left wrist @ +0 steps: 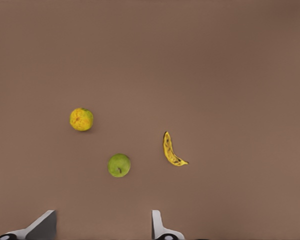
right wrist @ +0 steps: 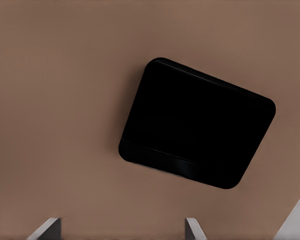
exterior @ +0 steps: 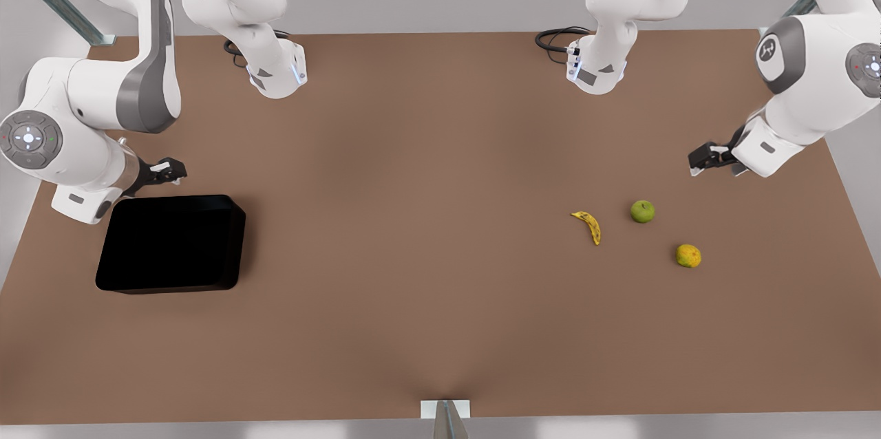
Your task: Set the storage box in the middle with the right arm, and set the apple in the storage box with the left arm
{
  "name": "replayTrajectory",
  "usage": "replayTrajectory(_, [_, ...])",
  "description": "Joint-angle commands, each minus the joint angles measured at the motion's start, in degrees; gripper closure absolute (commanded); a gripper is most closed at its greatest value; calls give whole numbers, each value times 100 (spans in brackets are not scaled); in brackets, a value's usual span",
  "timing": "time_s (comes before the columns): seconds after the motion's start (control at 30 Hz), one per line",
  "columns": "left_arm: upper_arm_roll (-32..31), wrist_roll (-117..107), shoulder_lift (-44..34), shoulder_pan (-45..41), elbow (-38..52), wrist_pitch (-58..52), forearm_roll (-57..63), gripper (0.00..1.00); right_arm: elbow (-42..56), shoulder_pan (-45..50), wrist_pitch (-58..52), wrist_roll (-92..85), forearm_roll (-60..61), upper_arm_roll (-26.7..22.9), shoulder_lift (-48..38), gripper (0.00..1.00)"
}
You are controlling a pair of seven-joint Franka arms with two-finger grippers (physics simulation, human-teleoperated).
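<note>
We drop the right gripper (exterior: 167, 170), spread and empty beside the box, just outside one corner; the left gripper (exterior: 703, 158) waits, spread.

Cut off by the front view's upper edge: both arms' upper links. Cropped at the frame edge in each wrist view: the left gripper (left wrist: 102, 227) and the right gripper (right wrist: 121, 229), fingertips alone in frame, jaws spread wide. Black throughout inside the storage box (exterior: 172, 243), floor and inner walls indistinguishable. Small but clear in the left wrist view: the banana's (exterior: 589, 226) spots, the apple's (exterior: 642, 211) stem.
</note>
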Motion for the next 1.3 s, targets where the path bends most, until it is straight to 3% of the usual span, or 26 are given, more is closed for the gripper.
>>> replayTrajectory(0.0, [-23,-2,20,-63,3,20,22,0,0,0,-1,0,-6,0,0,0])
replayTrajectory(0.1, [-6,-213,327,-63,433,-445,-30,0,175,-176,61,-201,-181,-18,289,0])
replayTrajectory(0.13, [47,-1405,415,-63,433,-876,-57,0,439,-466,95,-939,-234,-35,632,0])
replayTrajectory(0.23, [600,-3733,942,-98,241,-1281,-1540,0,527,-537,956,-1600,-384,-746,1238,0])
replayTrajectory(0.3, [1372,-4247,1583,-169,-67,-1149,-3128,0,440,-537,1484,-1539,-366,-1204,1555,0])
replayTrajectory(0.4, [2271,-4248,1742,-169,-1490,11,-5478,0,-386,-537,2477,-1468,-24,-1529,1634,0])
replayTrajectory(0.47, [2341,-4230,1628,-336,-2598,863,-7008,0,-1098,-545,3321,-1494,239,-1679,1626,0])
replayTrajectory(0.53, [2359,-4221,1821,-344,-2836,1118,-7789,0,-1529,-545,3769,-2073,1082,-2012,1617,0])
replayTrajectory(0.67, [2324,-4037,2226,-371,-2853,1198,-8187,0,-1503,-545,3901,-3006,1989,-2751,2082,0])
replayTrajectory(0.8, [2324,-3729,2269,-397,-3249,1180,-8143,0,-1327,-677,4086,-3032,1998,-2769,2469,0])
replayTrajectory(1.07, [2508,-2543,3078,-169,-3337,890,-8468,0,-1178,-642,4174,-3006,2332,-2795,3014,0])
replayTrajectory(1.1, [2508,-2463,3183,-142,-3320,890,-8670,0,-1178,-651,4183,-3015,2332,-2795,3049,4])
replayTrajectory(1.13, [2499,-2393,3289,-133,-3311,890,-8837,0,-1178,-642,4183,-3015,2323,-2795,3084,33])
replayTrajectory(1.17, [2499,-2349,3350,-133,-3311,890,-8872,0,-1178,-642,4174,-3015,2323,-2795,3085,43])
replayTrajectory(1.27, [2482,-2314,3544,-37,-3249,785,-9232,0,-1186,-642,4306,-3032,2314,-2795,3181,44])
